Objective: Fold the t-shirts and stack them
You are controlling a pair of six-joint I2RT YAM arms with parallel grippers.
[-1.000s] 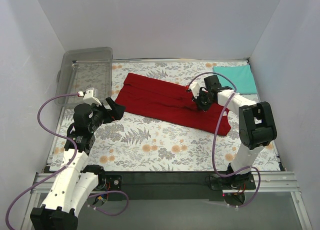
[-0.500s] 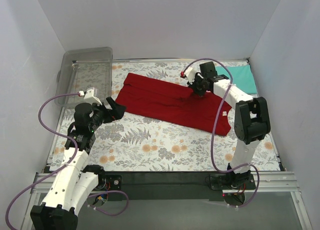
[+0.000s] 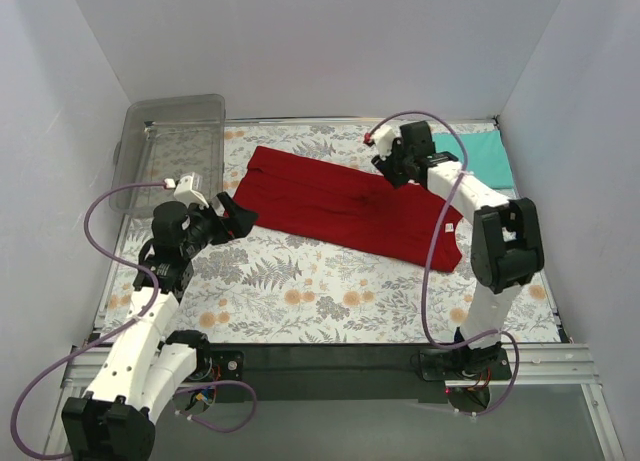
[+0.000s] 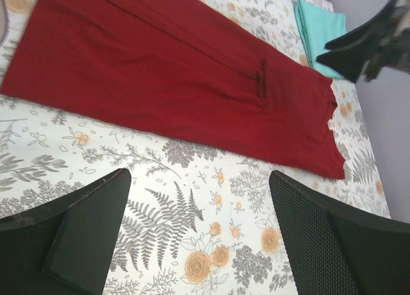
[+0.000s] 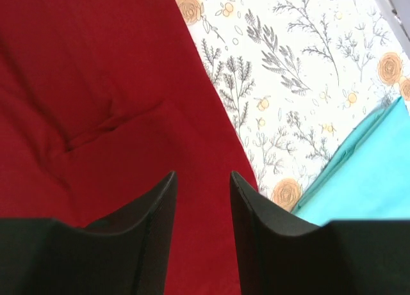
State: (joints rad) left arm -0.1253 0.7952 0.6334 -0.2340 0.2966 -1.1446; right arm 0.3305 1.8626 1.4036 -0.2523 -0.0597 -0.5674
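Note:
The deep red t-shirt (image 3: 340, 206) lies as a long folded strip slanting across the floral table, with a small white tag (image 3: 450, 226) near its right end. The teal t-shirt (image 3: 478, 156) lies folded flat at the far right. My left gripper (image 3: 238, 217) is open and empty over bare table, just off the red shirt's left end; in the left wrist view (image 4: 198, 176) the red shirt (image 4: 179, 77) lies ahead. My right gripper (image 3: 390, 167) hovers over the red shirt's far edge; its jaws (image 5: 202, 175) are a little apart and hold nothing, with the teal shirt (image 5: 365, 180) beside them.
A clear plastic bin (image 3: 175, 131) stands at the far left corner, partly off the table (image 3: 300, 301). White walls close in the back and both sides. The right arm's purple cable loops over the red shirt's right end.
My right gripper has moved from the middle of the red shirt to its far edge, toward the back. My left gripper has shifted slightly toward the shirt's left end.

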